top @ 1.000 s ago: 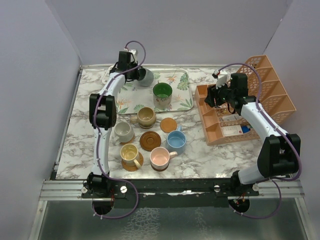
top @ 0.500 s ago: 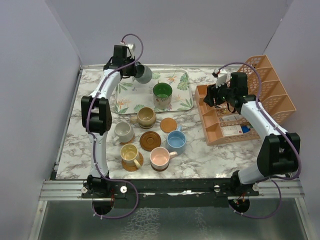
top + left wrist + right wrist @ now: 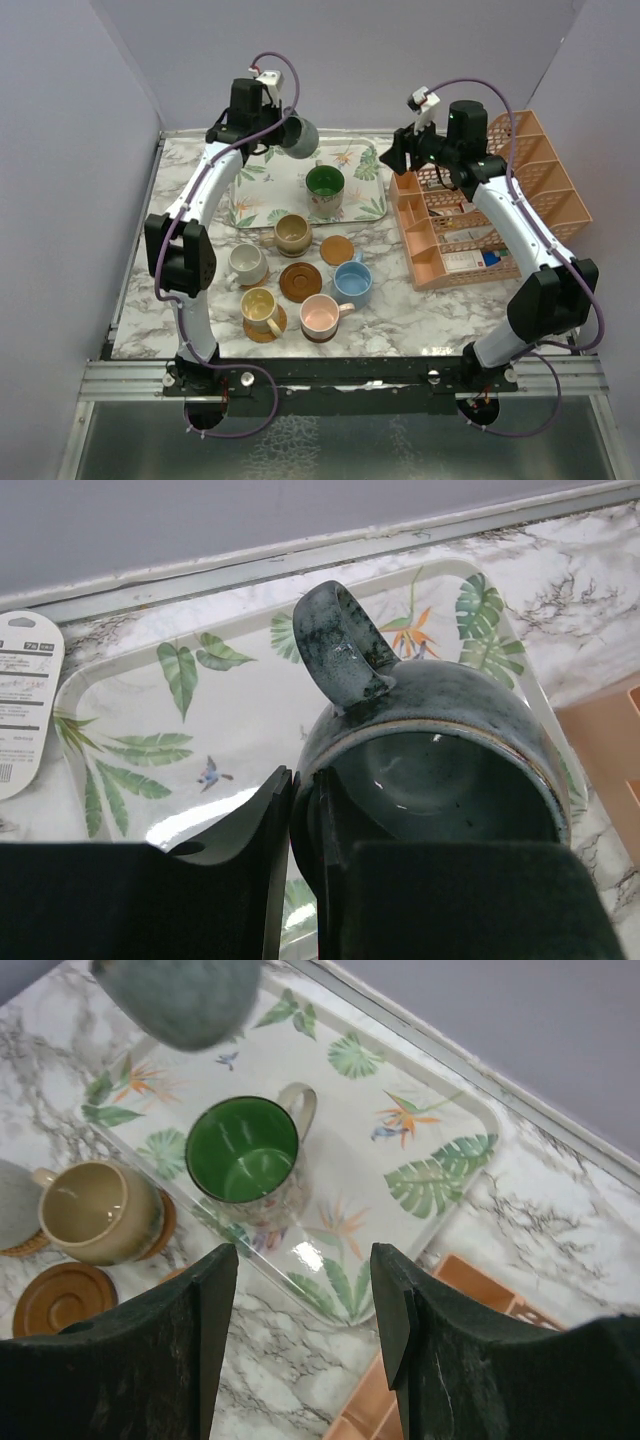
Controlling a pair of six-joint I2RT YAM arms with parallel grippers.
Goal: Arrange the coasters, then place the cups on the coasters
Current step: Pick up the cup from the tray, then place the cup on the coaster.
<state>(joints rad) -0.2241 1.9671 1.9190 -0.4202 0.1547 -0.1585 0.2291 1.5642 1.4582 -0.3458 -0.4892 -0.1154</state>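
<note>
Robot lab cell: plain walls at 9, 12, 3 o'clock boxing marble-print table; aluminium rail at 6 o'clock.

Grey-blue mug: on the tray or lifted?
Lifted. Left hand pinches the grey-blue mug by its rim, tipped, above the leaf tray.

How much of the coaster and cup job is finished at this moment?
Done: tan mug, white mug, yellow mug and pink mug sit on coasters; the blue mug's coaster is hidden. In hand: the left claw is shut on the grey mug, above the tray. Left: the green mug on the tray and two bare coasters. The right claw is open and empty.
</note>
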